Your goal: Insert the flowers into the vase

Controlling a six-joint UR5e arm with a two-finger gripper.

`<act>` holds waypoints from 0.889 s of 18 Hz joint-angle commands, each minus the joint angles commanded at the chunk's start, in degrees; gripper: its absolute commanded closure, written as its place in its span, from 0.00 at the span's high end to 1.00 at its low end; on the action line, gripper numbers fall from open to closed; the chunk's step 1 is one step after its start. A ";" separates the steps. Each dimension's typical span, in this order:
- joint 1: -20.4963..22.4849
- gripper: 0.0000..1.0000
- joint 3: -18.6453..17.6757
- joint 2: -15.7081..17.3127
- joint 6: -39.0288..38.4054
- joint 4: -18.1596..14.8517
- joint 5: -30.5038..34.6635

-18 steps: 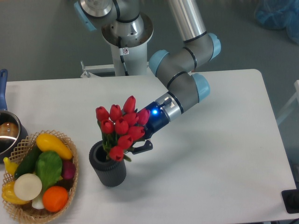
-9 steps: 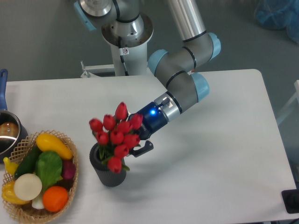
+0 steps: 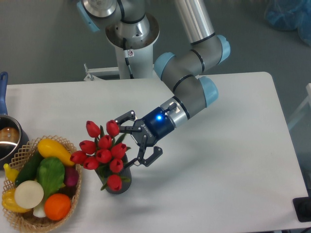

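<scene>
Fixed camera, looking down on the white table [image 3: 233, 160]. The bunch of red artificial tulips with closed buds and green leaves [image 3: 101, 153] stands in the small dark grey ribbed cylinder vase [image 3: 115, 183], stems down inside the mouth, the buds fanned wide and leaning away from the gripper, toward the basket side. The bunch covers most of the vase; only the lower wall and a bit of rim show beneath the lowest bud.

The black two-finger gripper [image 3: 140, 139] sits just beside the bunch, on its arm side, fingers spread wide apart with nothing between them. One finger [image 3: 125, 117] reaches out above the nearest buds, the other [image 3: 149, 158] hangs by the vase rim; whether either touches a bud or the rim cannot be told. A blue light glows on the gripper body behind the fingers. The grey and light-blue arm [image 3: 187, 80] rises back from the gripper to its base at the table's far edge.

Beyond the flowers from the gripper, near the table's edge, a wicker basket [image 3: 73, 187] holds colourful toy vegetables and fruit. Past it, cut by the frame, a metal pot with a blue handle [image 3: 7, 138].
</scene>
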 joint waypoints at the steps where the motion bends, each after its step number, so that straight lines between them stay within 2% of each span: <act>1: 0.52 1.00 0.17 0.18 0.09 -0.09 0.78; 5: 3.42 1.00 1.05 2.28 0.18 0.00 8.43; 12: 9.84 1.00 5.36 4.83 0.18 0.09 10.37; 13: 11.67 1.00 6.93 5.01 0.00 0.09 11.07; 16: 15.03 1.00 8.70 7.03 -0.26 0.09 18.08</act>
